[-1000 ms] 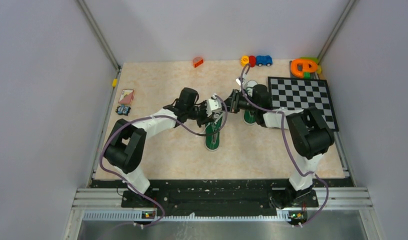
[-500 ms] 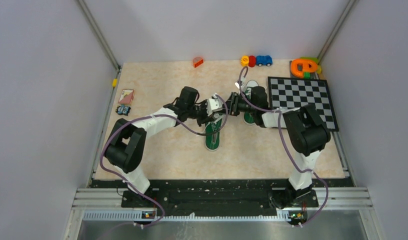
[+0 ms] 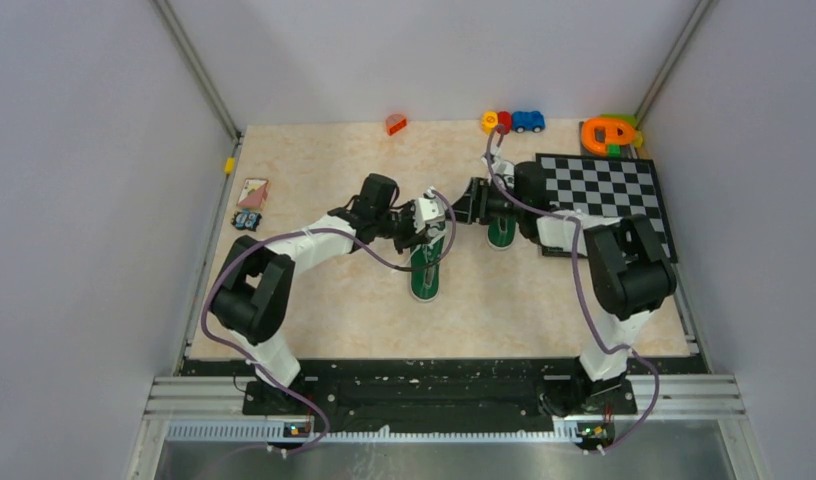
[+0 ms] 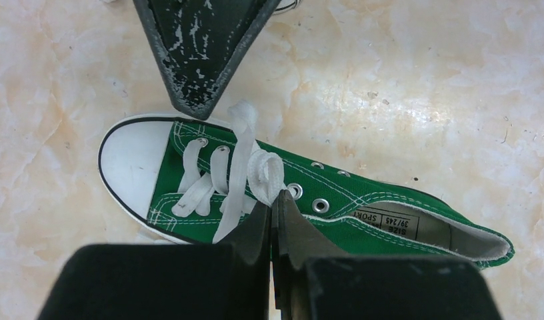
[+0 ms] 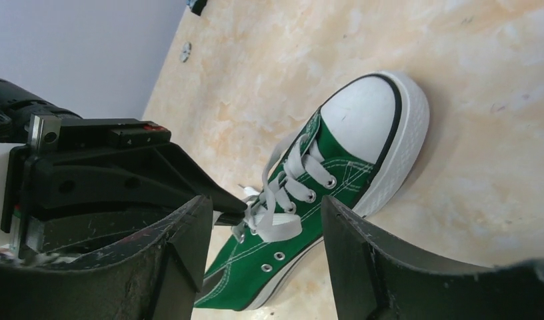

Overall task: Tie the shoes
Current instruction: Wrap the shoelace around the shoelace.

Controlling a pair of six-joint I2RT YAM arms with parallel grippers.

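One green shoe (image 3: 425, 275) with a white toe cap (image 4: 131, 167) lies mid-table, its white laces (image 4: 245, 167) loose over the tongue. My left gripper (image 4: 274, 200) is shut on a loop of lace just above the eyelets. It also shows from the right wrist, with its tip (image 5: 228, 203) pinching the lace (image 5: 283, 200). My right gripper (image 5: 263, 213) stands open above the same shoe (image 5: 303, 227), with nothing between its fingers (image 5: 337, 223). From above it (image 3: 464, 207) faces the left gripper (image 3: 434, 217). The second shoe (image 3: 500, 236) lies partly hidden under the right arm.
A checkerboard (image 3: 604, 200) lies at the right. Toy cars (image 3: 514, 121), an orange and green toy (image 3: 609, 133) and an orange brick (image 3: 395, 124) sit along the back edge. Cards (image 3: 252, 192) and a small blue item (image 3: 247, 220) lie at the left.
My right gripper has opened wide and drawn back slightly to the right, away from the laces. The left gripper has stayed shut on the lace in the same place.
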